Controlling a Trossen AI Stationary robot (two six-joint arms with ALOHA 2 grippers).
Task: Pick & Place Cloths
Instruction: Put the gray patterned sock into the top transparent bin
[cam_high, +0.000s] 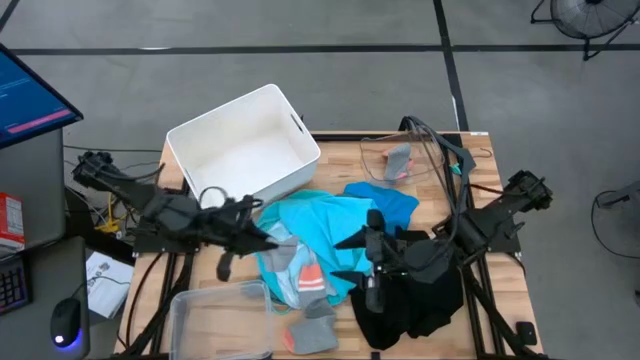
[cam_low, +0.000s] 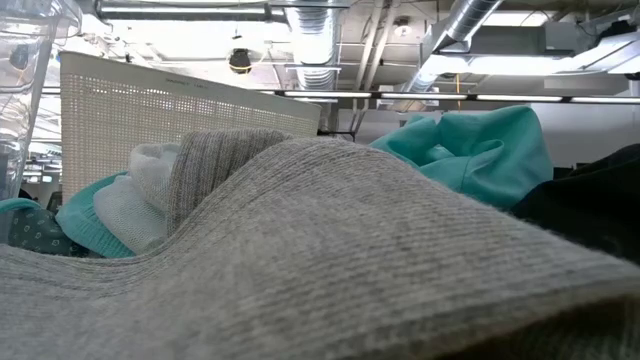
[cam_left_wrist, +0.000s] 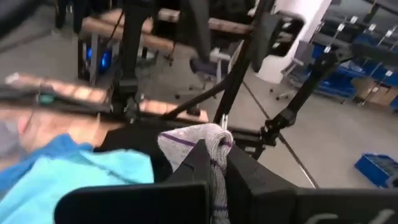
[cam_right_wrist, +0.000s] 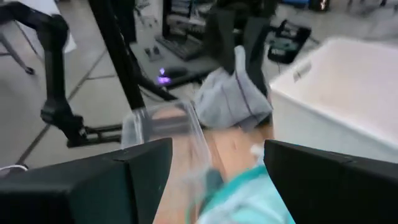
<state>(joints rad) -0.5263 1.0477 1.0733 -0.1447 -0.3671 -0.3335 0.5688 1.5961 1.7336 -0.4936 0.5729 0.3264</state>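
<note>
- Left gripper (cam_high: 265, 240), left of centre in the high view, pinches a striped sock (cam_left_wrist: 208, 144).
- Right gripper (cam_high: 345, 258) hangs spread over the turquoise shirt (cam_high: 325, 222), centre frame.

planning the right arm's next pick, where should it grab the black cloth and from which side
Pinch the black cloth from straight above at its bunched upper folds, just below the open right gripper. It lies crumpled flat on the table, so raised folds give the fingers something to close on.
</note>
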